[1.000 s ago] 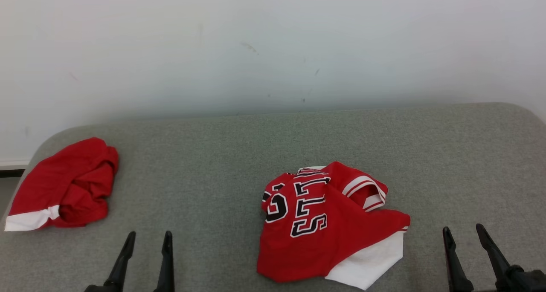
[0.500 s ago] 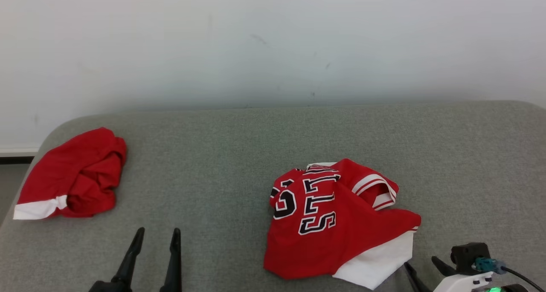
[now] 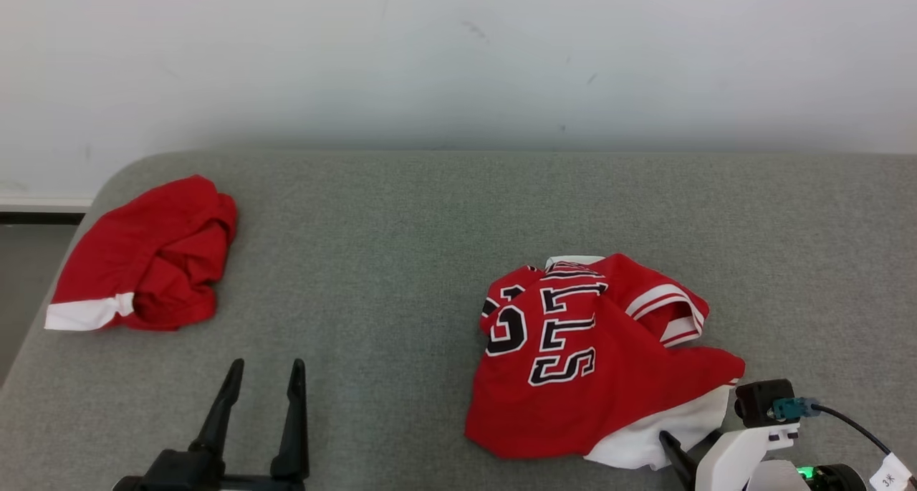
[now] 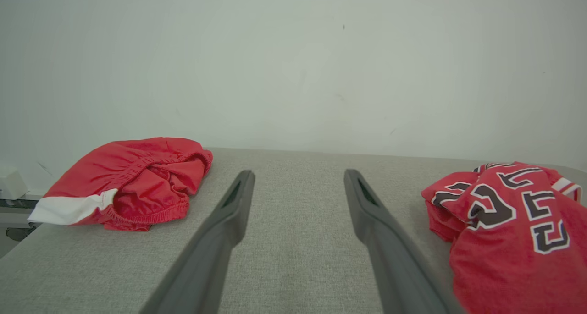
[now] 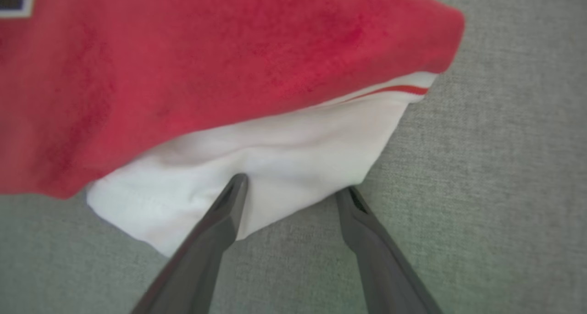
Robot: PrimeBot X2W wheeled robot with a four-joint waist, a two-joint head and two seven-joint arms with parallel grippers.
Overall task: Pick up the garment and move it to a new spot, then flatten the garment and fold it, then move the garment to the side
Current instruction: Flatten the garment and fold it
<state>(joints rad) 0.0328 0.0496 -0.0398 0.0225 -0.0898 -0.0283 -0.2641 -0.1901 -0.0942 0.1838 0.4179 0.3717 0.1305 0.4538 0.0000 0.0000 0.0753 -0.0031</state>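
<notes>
The garment [image 3: 594,355] is a crumpled red jersey with black-and-white lettering and a white hem, lying right of centre on the grey fabric table [image 3: 401,226]. My right gripper [image 3: 688,448] is tipped down at its near right corner. In the right wrist view the right gripper [image 5: 293,185] is open, one fingertip over the white hem [image 5: 275,162] and the other at its edge, with nothing held. My left gripper [image 3: 266,368] stands open over bare table well left of the jersey. In the left wrist view the left gripper [image 4: 299,174] points between both clothes, with the jersey [image 4: 509,222] to its right.
A second crumpled red garment with a white band [image 3: 143,258] lies near the table's far left corner, also seen as red shorts [image 4: 133,181] in the left wrist view. A white wall [image 3: 458,61] runs behind the table. The table's left edge drops to the floor [image 3: 21,261].
The head camera has turned, shifting the whole picture. My right arm has swung in and tipped down from upright fingers to the jersey's white hem. The left gripper keeps its pose.
</notes>
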